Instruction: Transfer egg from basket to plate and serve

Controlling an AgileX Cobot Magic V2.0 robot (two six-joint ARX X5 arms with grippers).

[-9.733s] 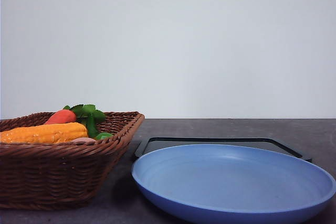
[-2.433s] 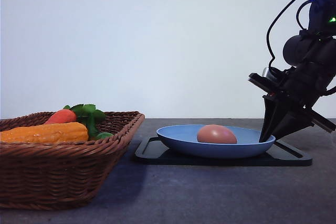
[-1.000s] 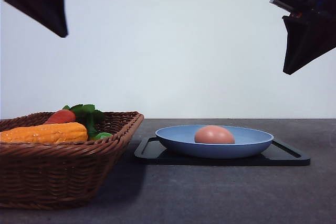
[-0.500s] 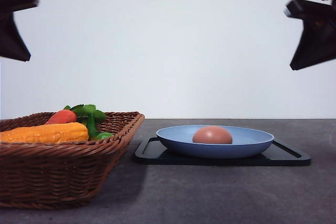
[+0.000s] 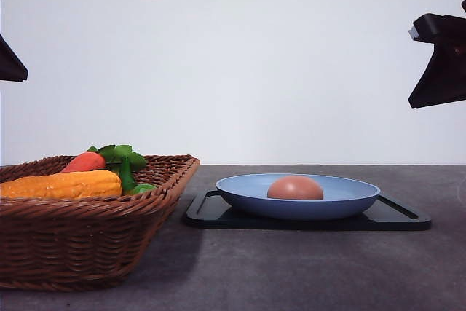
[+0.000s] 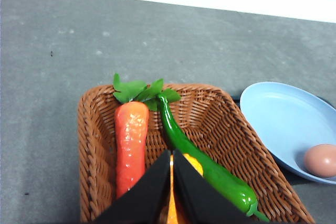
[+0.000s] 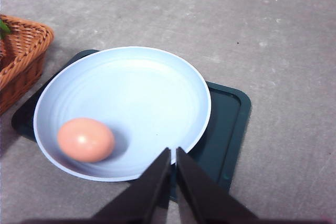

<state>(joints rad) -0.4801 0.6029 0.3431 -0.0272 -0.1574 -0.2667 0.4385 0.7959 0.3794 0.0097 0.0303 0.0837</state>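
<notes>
Holding both jaws closed and empty above, I judge the egg (image 5: 295, 188) could roll off the plate (image 5: 349, 202) if bumped.

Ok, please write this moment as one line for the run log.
egg: in plate | plate: on black tray | basket: carrot, corn, green pepper | left gripper: shut, above basket | right gripper: shut, above plate

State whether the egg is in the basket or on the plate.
On the plate: the egg lies inside the blue plate, which sits on the black tray, apart from the basket.
</notes>
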